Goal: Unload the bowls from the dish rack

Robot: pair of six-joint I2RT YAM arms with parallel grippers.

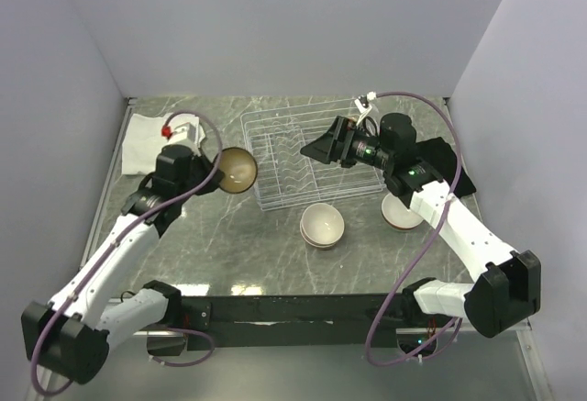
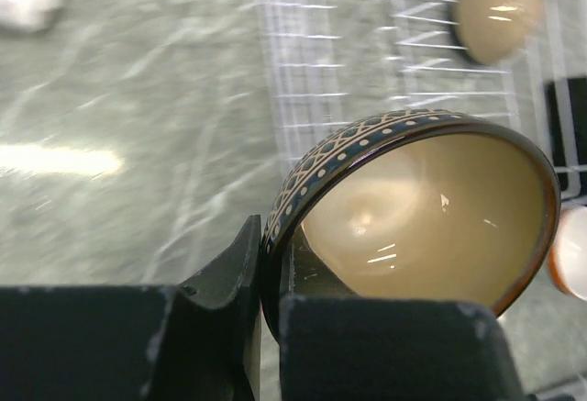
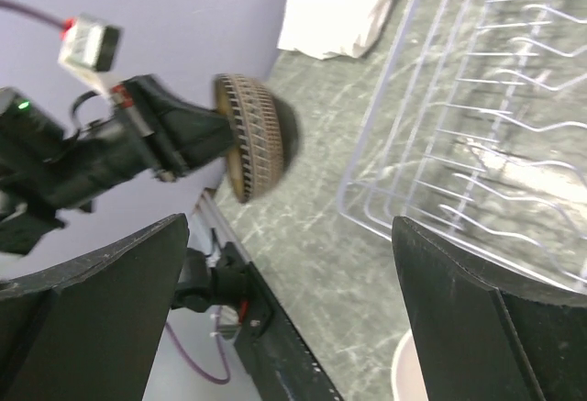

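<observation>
marble table (image 1: 229,250): l hand (image 1: 216,170) grips patterned bowl (image 1: 237,170) beside rack (image 1: 303,158).

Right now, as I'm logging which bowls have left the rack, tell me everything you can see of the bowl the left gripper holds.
The patterned bowl is small, round and glossy like glazed ceramic: dark outside with a pale lattice and dots under the rim, plain cream-tan inside, empty. It is roughly upright, held clear of the table, left of the dish rack. The left gripper pinches its rim, one finger inside, one outside; nothing else touches it.
</observation>
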